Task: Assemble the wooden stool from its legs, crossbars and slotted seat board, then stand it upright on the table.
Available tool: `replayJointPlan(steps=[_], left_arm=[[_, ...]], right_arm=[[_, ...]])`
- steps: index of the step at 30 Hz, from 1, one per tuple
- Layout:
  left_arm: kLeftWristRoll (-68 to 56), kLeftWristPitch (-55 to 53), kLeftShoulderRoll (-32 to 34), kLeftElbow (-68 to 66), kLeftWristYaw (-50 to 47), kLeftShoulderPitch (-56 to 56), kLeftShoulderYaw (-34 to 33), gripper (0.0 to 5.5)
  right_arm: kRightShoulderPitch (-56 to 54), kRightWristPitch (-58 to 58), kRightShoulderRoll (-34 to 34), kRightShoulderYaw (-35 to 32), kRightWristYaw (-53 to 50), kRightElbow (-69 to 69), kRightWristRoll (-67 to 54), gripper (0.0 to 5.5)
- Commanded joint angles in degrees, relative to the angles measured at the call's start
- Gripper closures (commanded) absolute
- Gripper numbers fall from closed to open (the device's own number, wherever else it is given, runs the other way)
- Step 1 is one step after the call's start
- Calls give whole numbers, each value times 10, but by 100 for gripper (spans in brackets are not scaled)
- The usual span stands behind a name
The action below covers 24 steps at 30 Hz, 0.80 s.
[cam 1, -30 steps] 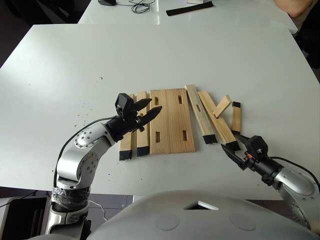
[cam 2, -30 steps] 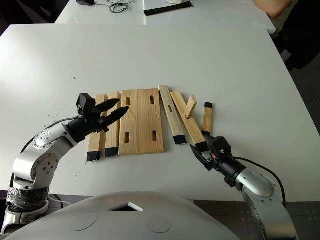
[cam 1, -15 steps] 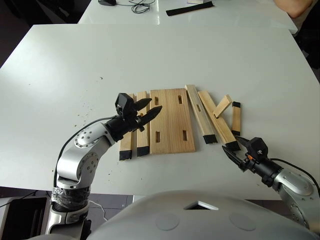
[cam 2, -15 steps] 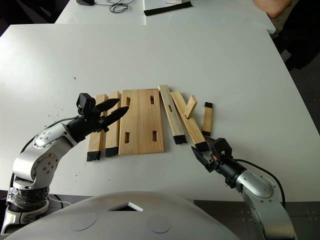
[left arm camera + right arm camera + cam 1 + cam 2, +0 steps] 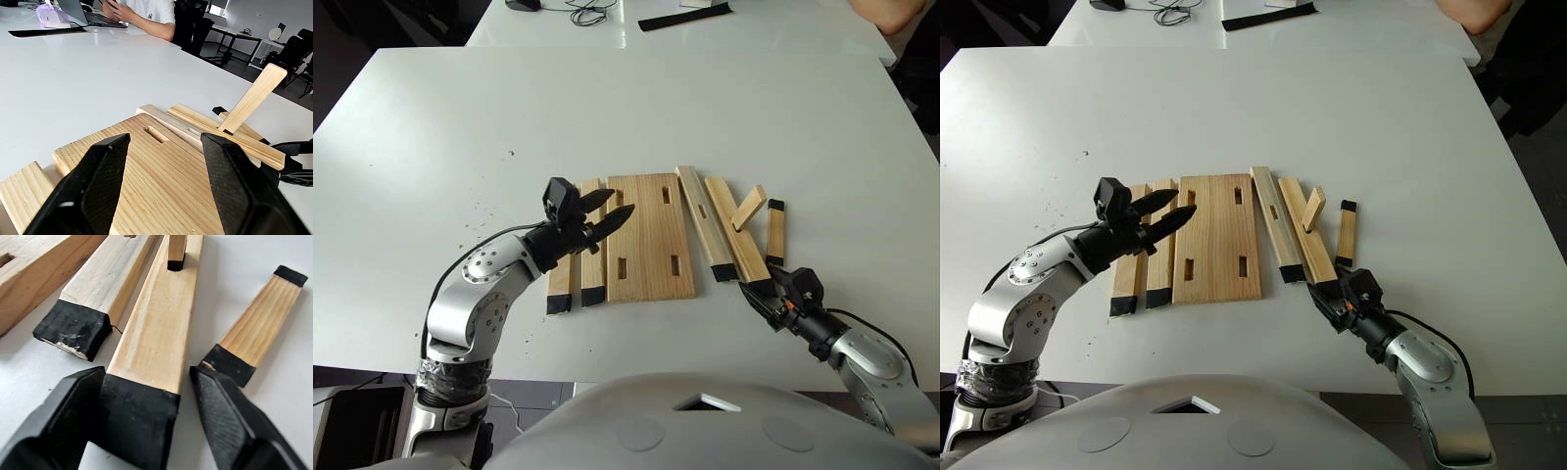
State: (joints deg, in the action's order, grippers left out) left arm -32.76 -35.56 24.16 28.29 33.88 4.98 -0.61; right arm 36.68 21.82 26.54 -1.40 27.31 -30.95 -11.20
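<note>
The slotted seat board (image 5: 649, 238) lies flat mid-table. Two black-capped legs (image 5: 592, 245) lie along its left side and two more (image 5: 703, 223) along its right. A short crossbar (image 5: 750, 207) leans on the outer right leg (image 5: 734, 235), and another bar (image 5: 774, 230) lies beyond it. My left gripper (image 5: 615, 206) hovers open over the board's left edge, holding nothing. My right gripper (image 5: 146, 374) is open, its fingers on either side of the outer right leg's black-capped near end (image 5: 139, 418).
The table's front edge runs just behind my right gripper (image 5: 759, 294). A black strip (image 5: 683, 17), cables (image 5: 587, 12) and a mouse (image 5: 522, 5) lie on the far table. Small specks (image 5: 475, 225) dot the white table (image 5: 431, 147) at the left.
My right gripper has lowered a little, bringing its fingers around the leg's black end. The left gripper has shifted only slightly.
</note>
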Motion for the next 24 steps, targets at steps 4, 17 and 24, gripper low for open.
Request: replayJointPlan(steps=[4,17,24], left_arm=[[-7,-10,4,-5,5,-15,8,280],[-6,-14,4,-16,10,-31,16,280],[-5,-15,3,-20,13,-34,17,280]], right_arm=[[-9,2,-12,12,-17,20,13,230],[-49,-18,-45,26,-40,81,20,247],[-52,-31,-57,31,-53,95,25,344]])
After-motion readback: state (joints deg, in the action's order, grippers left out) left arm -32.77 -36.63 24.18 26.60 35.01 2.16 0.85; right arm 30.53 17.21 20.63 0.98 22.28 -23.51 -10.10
